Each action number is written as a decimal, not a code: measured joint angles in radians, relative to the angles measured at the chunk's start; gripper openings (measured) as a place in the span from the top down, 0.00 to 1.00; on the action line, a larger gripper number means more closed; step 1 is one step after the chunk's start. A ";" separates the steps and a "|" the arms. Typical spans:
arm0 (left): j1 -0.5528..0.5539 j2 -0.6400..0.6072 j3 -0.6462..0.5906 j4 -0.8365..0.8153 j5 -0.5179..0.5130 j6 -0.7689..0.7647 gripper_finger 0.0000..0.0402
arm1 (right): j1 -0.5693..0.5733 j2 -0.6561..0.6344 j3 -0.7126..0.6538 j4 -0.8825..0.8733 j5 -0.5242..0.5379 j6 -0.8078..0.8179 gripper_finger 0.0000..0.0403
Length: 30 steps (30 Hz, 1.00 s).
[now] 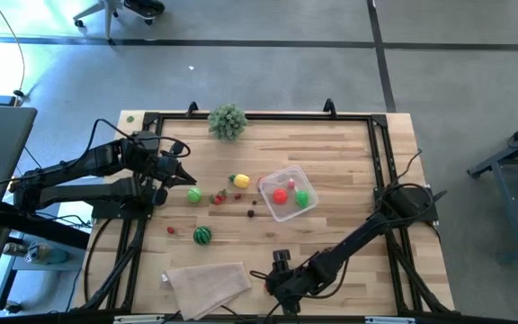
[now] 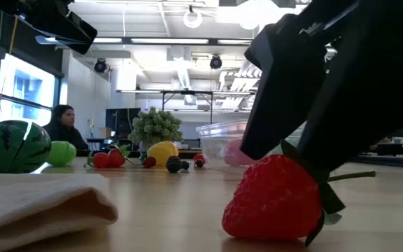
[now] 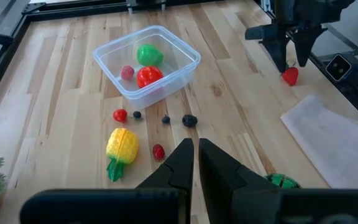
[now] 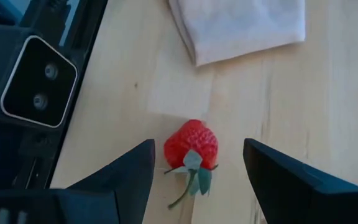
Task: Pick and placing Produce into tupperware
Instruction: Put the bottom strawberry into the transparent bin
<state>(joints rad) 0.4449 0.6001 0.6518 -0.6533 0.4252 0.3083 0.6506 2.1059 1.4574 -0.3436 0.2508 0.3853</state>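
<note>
A red strawberry with a green stalk [image 4: 191, 144] lies on its side on the wood near the table's near edge, right of the beige cloth [image 1: 207, 283]. My right gripper [image 4: 197, 155] hangs over it, open, with one finger on each side and a gap on both. The clear tupperware [image 1: 286, 192] stands mid-table and holds a red, a green and a pink piece. A yellow fruit [image 1: 239, 181], a green ball [image 1: 193, 194], a striped watermelon [image 1: 202, 235] and small berries lie to its left. My left gripper [image 3: 196, 155] is shut and hovers at the table's left.
A bushy grey-green plant [image 1: 227, 121] stands at the far edge. The folded cloth [image 4: 238, 25] lies close to the strawberry. A black frame rail [image 1: 380, 153] runs round the table. A person [image 2: 63, 126] sits in the room beyond. Bare wood lies right of the tupperware.
</note>
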 joint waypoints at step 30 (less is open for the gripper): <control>0.000 0.000 0.000 0.000 0.000 0.000 0.96 | -0.030 0.059 0.000 0.072 -0.077 -0.009 0.49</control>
<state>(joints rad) 0.4450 0.5999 0.6514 -0.6533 0.4252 0.3084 0.6206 2.1651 1.4574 -0.2721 0.1735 0.3767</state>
